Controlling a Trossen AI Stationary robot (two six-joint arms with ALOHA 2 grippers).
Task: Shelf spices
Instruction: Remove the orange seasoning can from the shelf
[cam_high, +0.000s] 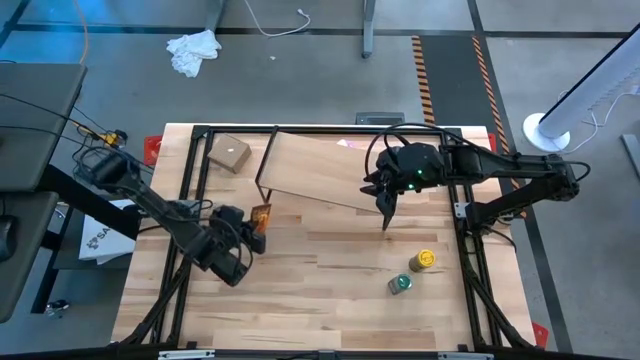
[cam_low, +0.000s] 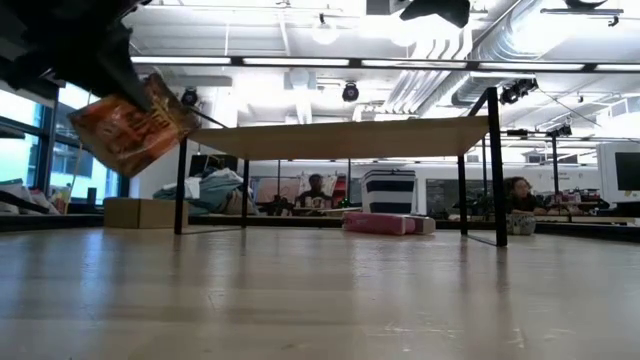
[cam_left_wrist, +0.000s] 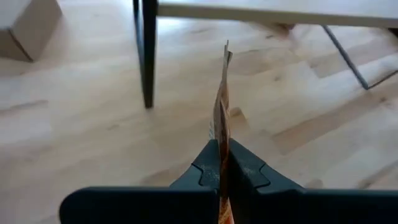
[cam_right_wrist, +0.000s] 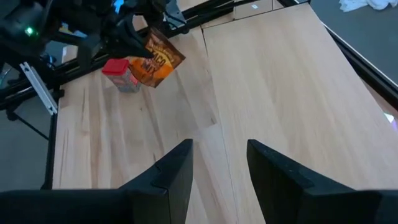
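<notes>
My left gripper (cam_high: 250, 228) is shut on the flat orange-brown packet (cam_high: 262, 215), near the shelf's left legs (cam_left_wrist: 147, 56). The shelf (cam_high: 320, 168), a light plank on thin black legs, runs along the far middle of the table. My right gripper (cam_right_wrist: 217, 165) stands open above the shelf's right part, with nothing between its fingers. The yellow jar (cam_high: 425, 260) and the green-lidded jar (cam_high: 400, 284) stand on the table at the near right. The red-topped container (cam_right_wrist: 115, 68) stands on the table beside the left arm. My left gripper pinches one end of the packet (cam_left_wrist: 222, 138) between its two fingers, flat against the packet's two faces. The fingers come from the table's left, slanting down. The packet (cam_low: 135, 125) juts out past the fingers, tilted, and is lifted clear of the table.
A tan cardboard box (cam_high: 230, 152) sits at the far left by the shelf's end. A pink packet (cam_low: 385, 222) lies on the table under the shelf. The table's wooden middle (cam_high: 330, 260) lies between the arms.
</notes>
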